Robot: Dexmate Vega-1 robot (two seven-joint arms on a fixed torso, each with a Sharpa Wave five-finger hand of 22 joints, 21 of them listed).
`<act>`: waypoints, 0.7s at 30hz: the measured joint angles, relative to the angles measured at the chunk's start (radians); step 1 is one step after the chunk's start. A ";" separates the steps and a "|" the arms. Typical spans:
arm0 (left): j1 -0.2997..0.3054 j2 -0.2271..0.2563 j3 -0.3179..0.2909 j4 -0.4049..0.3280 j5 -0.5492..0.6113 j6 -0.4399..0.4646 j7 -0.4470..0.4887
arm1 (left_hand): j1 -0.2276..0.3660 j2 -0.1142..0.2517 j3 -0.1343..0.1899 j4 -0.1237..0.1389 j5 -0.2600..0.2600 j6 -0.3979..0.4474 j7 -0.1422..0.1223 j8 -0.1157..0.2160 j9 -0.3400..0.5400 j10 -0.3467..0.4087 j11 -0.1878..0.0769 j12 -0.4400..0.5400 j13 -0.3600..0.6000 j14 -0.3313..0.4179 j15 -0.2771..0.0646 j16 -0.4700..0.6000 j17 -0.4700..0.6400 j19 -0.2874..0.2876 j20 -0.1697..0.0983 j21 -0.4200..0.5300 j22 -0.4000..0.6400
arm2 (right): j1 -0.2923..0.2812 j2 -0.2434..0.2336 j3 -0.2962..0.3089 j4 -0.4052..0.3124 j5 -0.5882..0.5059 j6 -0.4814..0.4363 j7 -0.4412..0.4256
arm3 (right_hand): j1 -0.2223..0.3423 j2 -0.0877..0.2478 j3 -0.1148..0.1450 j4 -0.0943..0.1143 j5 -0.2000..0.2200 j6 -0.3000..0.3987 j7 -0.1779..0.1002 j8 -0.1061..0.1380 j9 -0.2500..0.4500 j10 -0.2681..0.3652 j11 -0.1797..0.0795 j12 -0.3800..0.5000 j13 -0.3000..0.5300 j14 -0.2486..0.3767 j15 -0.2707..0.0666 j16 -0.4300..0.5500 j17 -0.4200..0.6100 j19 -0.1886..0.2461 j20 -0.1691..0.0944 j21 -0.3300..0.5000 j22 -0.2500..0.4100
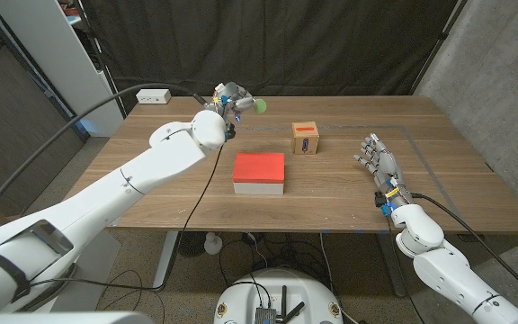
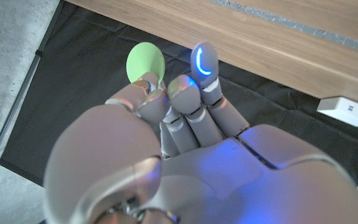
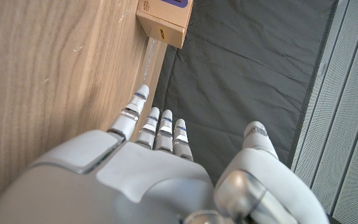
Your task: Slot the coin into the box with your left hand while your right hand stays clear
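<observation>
My left hand (image 1: 230, 97) is raised over the table's far left part and pinches a green coin (image 1: 260, 104) between its fingertips. In the left wrist view the green coin (image 2: 145, 62) sticks out past the curled fingers (image 2: 185, 93) of my left hand (image 2: 166, 155). The small cardboard box (image 1: 306, 138) with a red mark on top stands to the right of that hand, a short way off. My right hand (image 1: 379, 160) waits at the table's right side with fingers apart and nothing in it; the right wrist view shows the right hand (image 3: 160, 162) and the box (image 3: 163, 18) beyond it.
A red-topped white block (image 1: 259, 173) lies mid-table, nearer than the cardboard box. A white power strip (image 1: 153, 95) sits at the far left corner. A dark curtain hangs behind.
</observation>
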 measured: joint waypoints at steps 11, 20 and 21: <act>-0.083 -0.076 0.102 0.047 0.144 0.087 -0.039 | 0.005 -0.006 0.000 0.000 0.000 0.008 0.002 0.000 -0.006 0.002 0.002 0.006 -0.003 0.000 0.000 0.000 -0.012 0.000 0.000 0.000 -0.003 | 0.001 0.002 0.000 0.011 0.008 0.008 0.009 | 0.000 0.000 0.000 0.000 0.000 0.000 0.000 0.000 0.000 0.000 0.000 0.000 0.000 0.000 0.000 0.000 0.000 0.000 0.000 0.000 0.000; -0.149 -0.148 0.165 0.115 0.209 0.138 -0.079 | 0.011 -0.011 -0.004 -0.004 0.004 0.009 0.002 0.000 -0.010 0.002 0.002 0.010 -0.003 0.000 0.000 0.000 -0.017 0.000 0.000 0.000 -0.003 | 0.001 0.004 0.000 0.020 0.015 0.012 0.016 | 0.000 0.000 0.000 0.000 0.000 0.000 0.000 0.000 0.000 0.000 0.000 0.000 0.000 0.000 0.000 0.000 0.000 0.000 0.000 0.000 0.000; -0.164 -0.164 0.178 0.131 0.219 0.143 -0.085 | 0.012 -0.012 -0.004 -0.004 0.004 0.009 0.002 0.000 -0.010 0.001 0.001 0.010 -0.003 0.000 0.000 0.000 -0.019 0.000 0.000 0.000 -0.003 | 0.002 0.004 0.001 0.020 0.017 0.013 0.017 | 0.000 0.000 0.000 0.000 0.000 0.000 0.000 0.000 0.000 0.000 0.000 0.000 0.000 0.000 0.000 0.000 0.000 0.000 0.000 0.000 0.000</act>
